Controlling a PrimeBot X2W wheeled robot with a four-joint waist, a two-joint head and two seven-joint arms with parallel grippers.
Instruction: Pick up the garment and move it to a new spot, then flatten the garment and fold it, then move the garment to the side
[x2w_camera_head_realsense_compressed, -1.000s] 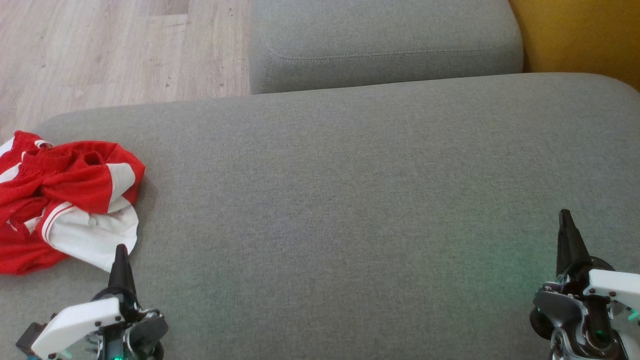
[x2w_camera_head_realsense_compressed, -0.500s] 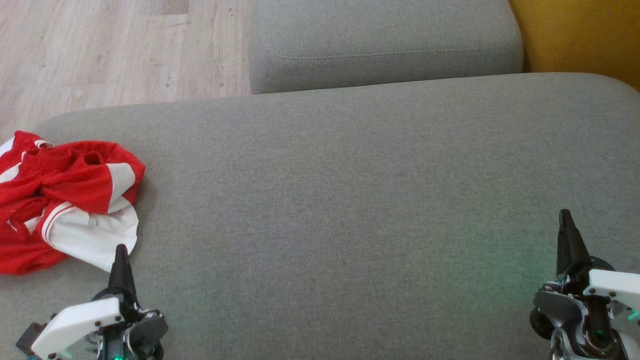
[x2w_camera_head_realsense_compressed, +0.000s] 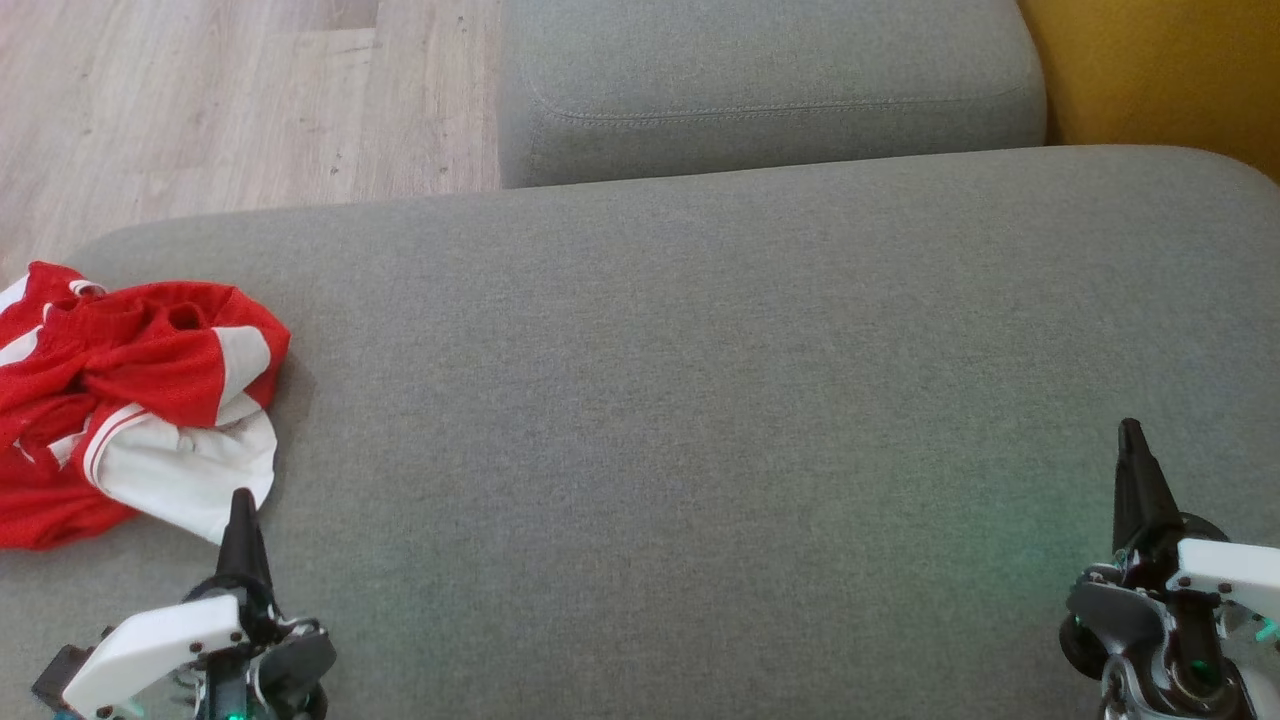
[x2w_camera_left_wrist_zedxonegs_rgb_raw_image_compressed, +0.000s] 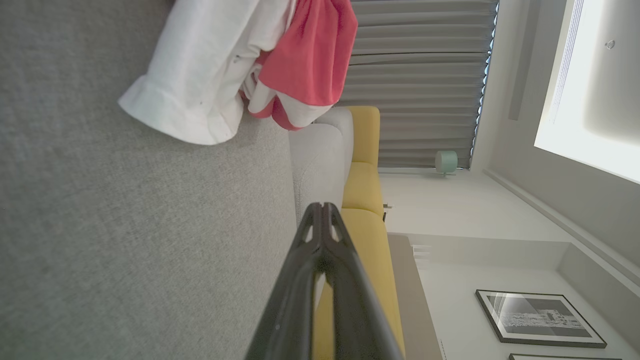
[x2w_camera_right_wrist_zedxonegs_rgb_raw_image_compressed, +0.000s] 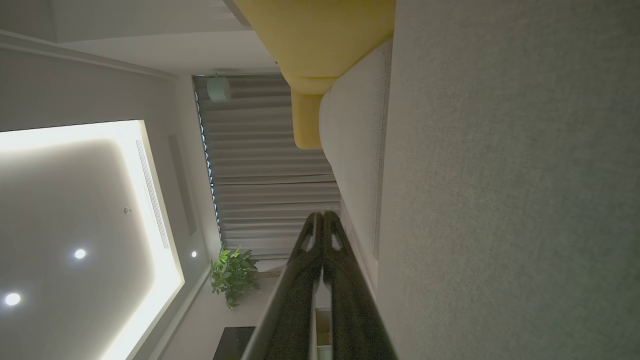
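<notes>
The garment (x2w_camera_head_realsense_compressed: 120, 400), red with white panels and stripes, lies crumpled at the left edge of the grey cushion (x2w_camera_head_realsense_compressed: 700, 400). In the left wrist view the garment (x2w_camera_left_wrist_zedxonegs_rgb_raw_image_compressed: 235, 65) fills the upper part, its white sleeve nearest my fingers. My left gripper (x2w_camera_head_realsense_compressed: 241, 497) stands shut and empty at the lower left, its tip just short of the garment's white hem. My left gripper (x2w_camera_left_wrist_zedxonegs_rgb_raw_image_compressed: 323, 206) shows both fingers pressed together. Far off at the lower right, my right gripper (x2w_camera_head_realsense_compressed: 1130, 428) is shut and empty over bare cushion, its fingers touching in the right wrist view (x2w_camera_right_wrist_zedxonegs_rgb_raw_image_compressed: 322, 215).
A second grey cushion (x2w_camera_head_realsense_compressed: 770, 90) lies behind the big one. Wooden floor (x2w_camera_head_realsense_compressed: 200, 100) runs past the far left. A yellow sofa part (x2w_camera_head_realsense_compressed: 1160, 70) stands at the back right. The wide grey cushion surface stretches between my two grippers.
</notes>
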